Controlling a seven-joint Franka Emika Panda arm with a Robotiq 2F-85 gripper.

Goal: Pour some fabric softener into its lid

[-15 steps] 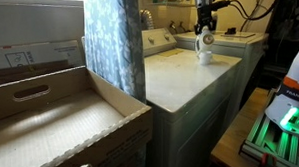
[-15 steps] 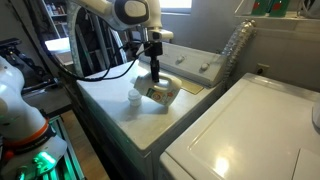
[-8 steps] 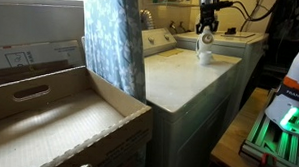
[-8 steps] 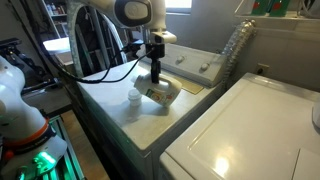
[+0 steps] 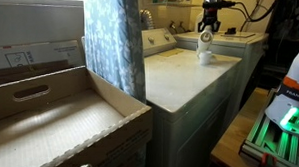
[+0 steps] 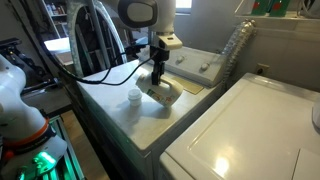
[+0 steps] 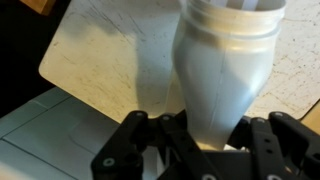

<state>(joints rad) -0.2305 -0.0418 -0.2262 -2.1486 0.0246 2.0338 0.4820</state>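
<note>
My gripper (image 6: 158,78) is shut on the fabric softener (image 6: 165,95), a small white bottle held tilted just above the white washer top (image 6: 115,115). In the wrist view the bottle (image 7: 225,70) fills the space between my jaws (image 7: 205,140), with its narrow end at the jaws. The lid (image 6: 134,97), a small white cup, stands upright on the washer top, a little apart from the bottle. In an exterior view my gripper (image 5: 207,33) hangs over a white shape (image 5: 204,55); I cannot tell bottle from lid there.
The washer's control panel (image 6: 200,65) runs along the back. A second white appliance (image 6: 250,130) stands beside it, with a corrugated hose (image 6: 233,48) between them. A patterned curtain (image 5: 113,45) and an open cardboard box (image 5: 51,117) sit nearer that camera.
My gripper has shifted a little away from the lid with the bottle in it. The bottle is still tilted, and its coloured label still faces the camera. The lid has not moved.
</note>
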